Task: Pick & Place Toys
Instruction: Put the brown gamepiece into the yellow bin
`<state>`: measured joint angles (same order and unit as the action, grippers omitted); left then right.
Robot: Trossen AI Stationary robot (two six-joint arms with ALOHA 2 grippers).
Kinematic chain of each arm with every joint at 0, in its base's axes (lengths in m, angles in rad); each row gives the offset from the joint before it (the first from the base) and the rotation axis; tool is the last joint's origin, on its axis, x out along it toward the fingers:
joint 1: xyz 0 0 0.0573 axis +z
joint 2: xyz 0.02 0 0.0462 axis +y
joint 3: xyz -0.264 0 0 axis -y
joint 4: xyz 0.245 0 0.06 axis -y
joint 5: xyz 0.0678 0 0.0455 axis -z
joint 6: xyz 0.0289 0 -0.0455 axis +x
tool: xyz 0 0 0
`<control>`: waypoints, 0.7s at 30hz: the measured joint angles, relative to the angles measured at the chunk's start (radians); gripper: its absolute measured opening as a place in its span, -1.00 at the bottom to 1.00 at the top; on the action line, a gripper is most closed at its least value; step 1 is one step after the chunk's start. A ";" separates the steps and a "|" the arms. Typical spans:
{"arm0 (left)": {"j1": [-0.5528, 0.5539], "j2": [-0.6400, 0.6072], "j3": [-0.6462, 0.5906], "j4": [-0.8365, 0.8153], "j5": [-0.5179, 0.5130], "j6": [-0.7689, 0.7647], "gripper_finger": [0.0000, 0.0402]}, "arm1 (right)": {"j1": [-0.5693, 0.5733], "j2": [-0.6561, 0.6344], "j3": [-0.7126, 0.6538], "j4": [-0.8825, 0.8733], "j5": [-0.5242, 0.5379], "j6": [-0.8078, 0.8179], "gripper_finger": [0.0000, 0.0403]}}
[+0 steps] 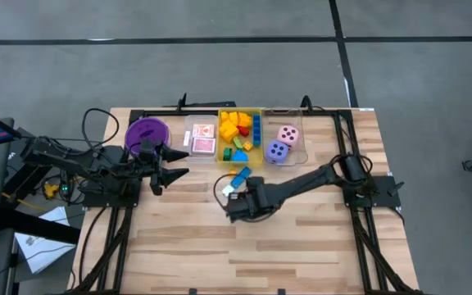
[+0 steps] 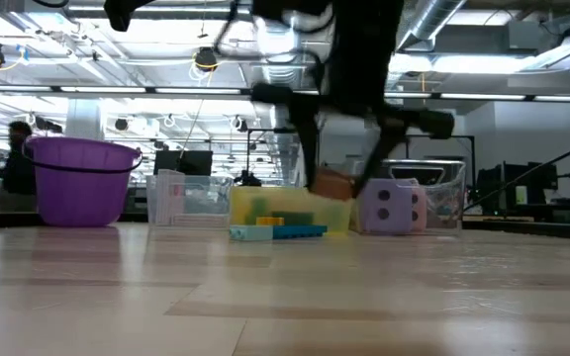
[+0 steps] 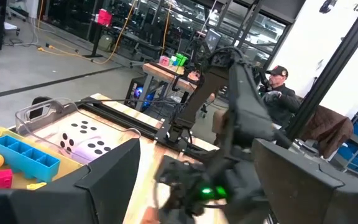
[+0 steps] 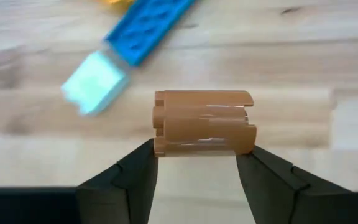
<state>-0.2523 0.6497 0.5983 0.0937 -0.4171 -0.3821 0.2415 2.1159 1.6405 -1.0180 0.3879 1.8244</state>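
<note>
right wrist view: the right pincer [image 4: 196, 163] pinches a brown block [image 4: 204, 122] by its lower edge only, fingers against both sides. that shallow hold could let it twist or drop. just beyond lie a blue plate [image 4: 149, 28] and pale block [image 4: 94, 82]; a low swing might knock them. left pincer [image 1: 170, 162] waits apart, beside the bowl [image 1: 147, 132].

brown block [image 4: 204, 122] | blue block [image 4: 149, 28] | purple bowl [image 1: 146, 131] | purple die [image 1: 278, 152]
</note>
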 joint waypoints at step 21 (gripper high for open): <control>0.000 0.000 0.000 -0.038 0.001 0.003 0.52 | -0.054 -0.010 0.378 -0.159 0.137 -0.400 -0.03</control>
<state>-0.2523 0.6495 0.5983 0.0553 -0.4164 -0.3794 0.1876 2.1059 2.0185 -1.1771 0.5246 1.4247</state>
